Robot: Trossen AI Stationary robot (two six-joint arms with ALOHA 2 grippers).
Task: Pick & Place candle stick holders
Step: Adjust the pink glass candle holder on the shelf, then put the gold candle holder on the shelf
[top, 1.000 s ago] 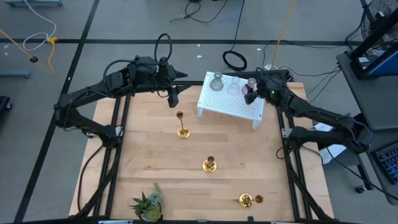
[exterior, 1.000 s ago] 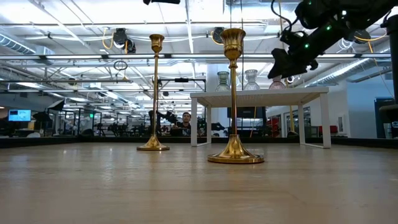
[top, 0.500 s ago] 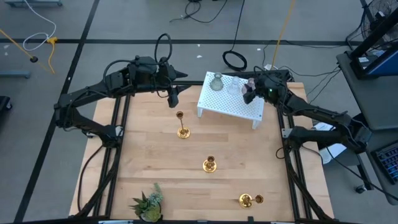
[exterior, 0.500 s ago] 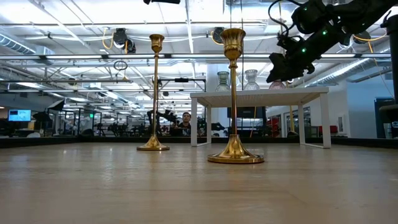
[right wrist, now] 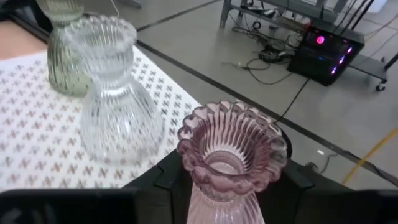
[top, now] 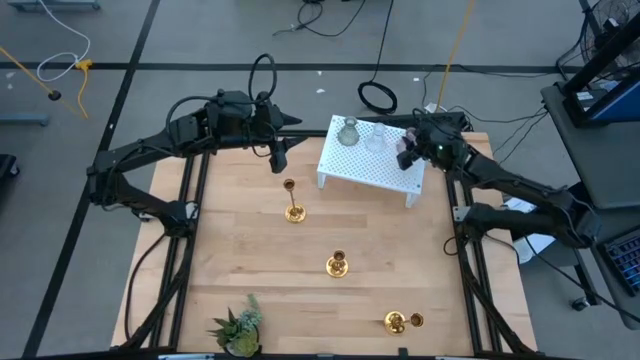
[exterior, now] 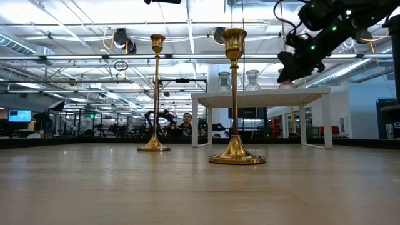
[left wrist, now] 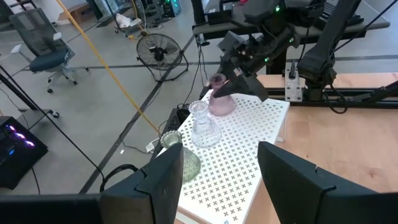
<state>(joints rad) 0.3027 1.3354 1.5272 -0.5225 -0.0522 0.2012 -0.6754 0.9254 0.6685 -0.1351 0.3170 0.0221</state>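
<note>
Three glass candle stick holders stand on their bases on a white perforated rack (top: 365, 168) at the table's far right: grey-green (top: 348, 131), clear (top: 376, 138) and pink (right wrist: 230, 149). My right gripper (top: 407, 152) is shut on the pink one. Two gold holders (top: 292, 200) (top: 337, 264) stand upright on the table. A third (top: 403, 321) near the front right also stands upright. My left gripper (left wrist: 230, 186) hovers open at the far left, above the table, holding nothing. My right gripper has the pink holder's narrow neck (right wrist: 198, 199), below the flared rim, between its two fingers, one on each side. The fingers come nearly level from the table's right side, slanting slightly down. The holder stays upright, its base (left wrist: 221, 111) on the rack.
The clear holder (right wrist: 115, 99) stands close beside the pink one, with the grey-green one (right wrist: 62, 50) beyond it. A small green spiky plant (top: 238, 325) sits at the front left. Bare wood lies between the gold holders and the rack.
My right gripper has tipped slightly over the pink holder and now covers more of it in the high view. The holder stays on the rack.
</note>
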